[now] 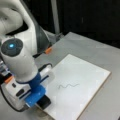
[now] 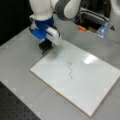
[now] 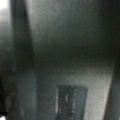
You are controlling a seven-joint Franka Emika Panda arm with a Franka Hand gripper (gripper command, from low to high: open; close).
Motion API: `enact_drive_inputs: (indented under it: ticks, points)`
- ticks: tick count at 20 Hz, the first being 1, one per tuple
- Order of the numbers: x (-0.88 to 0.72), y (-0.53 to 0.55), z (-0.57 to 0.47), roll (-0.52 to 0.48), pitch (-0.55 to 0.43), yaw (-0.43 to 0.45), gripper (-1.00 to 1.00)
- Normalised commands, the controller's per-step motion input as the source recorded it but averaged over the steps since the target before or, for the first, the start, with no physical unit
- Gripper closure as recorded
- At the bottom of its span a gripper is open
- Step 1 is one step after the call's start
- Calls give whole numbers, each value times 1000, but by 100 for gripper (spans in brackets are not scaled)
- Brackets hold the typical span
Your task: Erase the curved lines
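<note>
Curve lines (image 1: pixel 68 86) unerased, fingers (image 1: pixel 43 102) gripping eraser (image 2: pixel 45 45) at board (image 2: pixel 95 82) corner

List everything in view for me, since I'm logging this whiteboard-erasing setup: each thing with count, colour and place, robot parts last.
curve lines: one thin dark grey squiggle, unerased, near the middle of the white board in both front views.
white board: one, white with a pale wooden edge, flat on the table.
table: one, grey, under the board.
eraser block: one, black, under the gripper at the board's corner, apart from the squiggle.
orange pieces: two, on the table at a front view's top.
gripper: one, blue mount with white body, at the board's corner at a front view's bottom left.
arm: one, white and grey.
</note>
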Motion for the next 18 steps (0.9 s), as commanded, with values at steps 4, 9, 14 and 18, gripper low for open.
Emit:
enact_drive_inputs:
  ticks: [4, 9, 14, 18]
  points:
    - [-188, 469, -71, 42, -196, -359, 100]
    - [-175, 529, -127, -14, -210, -404, 100]
    - [-213, 439, -219, 33, -316, -358, 100]
    - [-229, 318, -254, 66, -326, -300, 100]
